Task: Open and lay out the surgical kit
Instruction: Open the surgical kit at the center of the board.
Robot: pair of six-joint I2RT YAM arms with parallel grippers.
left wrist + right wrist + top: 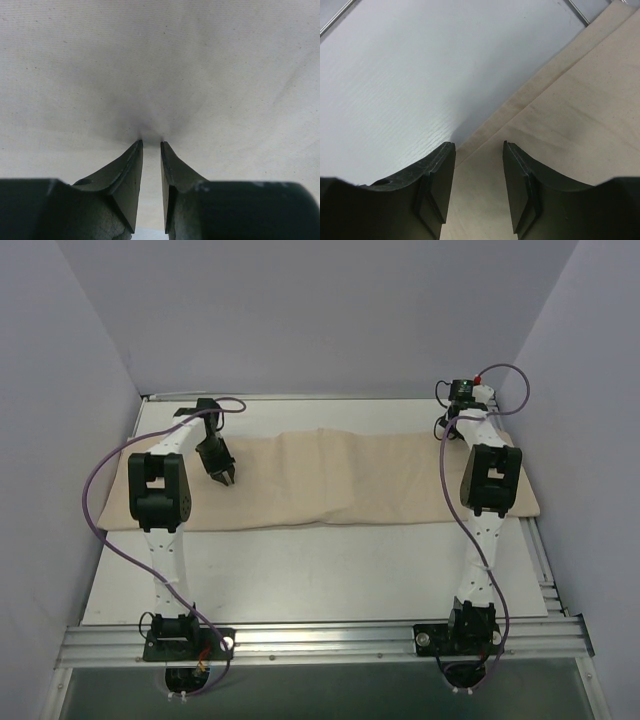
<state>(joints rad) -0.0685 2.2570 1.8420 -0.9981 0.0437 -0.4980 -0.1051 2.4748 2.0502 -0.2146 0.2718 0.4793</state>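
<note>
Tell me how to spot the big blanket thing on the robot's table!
Find the white table the two black-and-white arms reach over. Spread across its far half, from one arm to the other, lies the beige cloth wrap, long and folded flat. It is the only soft, tan thing there; nearly all else is hard white, grey or black.

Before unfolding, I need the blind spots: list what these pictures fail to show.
Anything inside the large beige cloth wrap: covered by its folds, every view.
Right pincer: top view, mostly hidden behind its own arm.
Part of the wrap near its left end: top view, left arm covers it.
Wrap's edges: left wrist view, cut off by frame.
</note>
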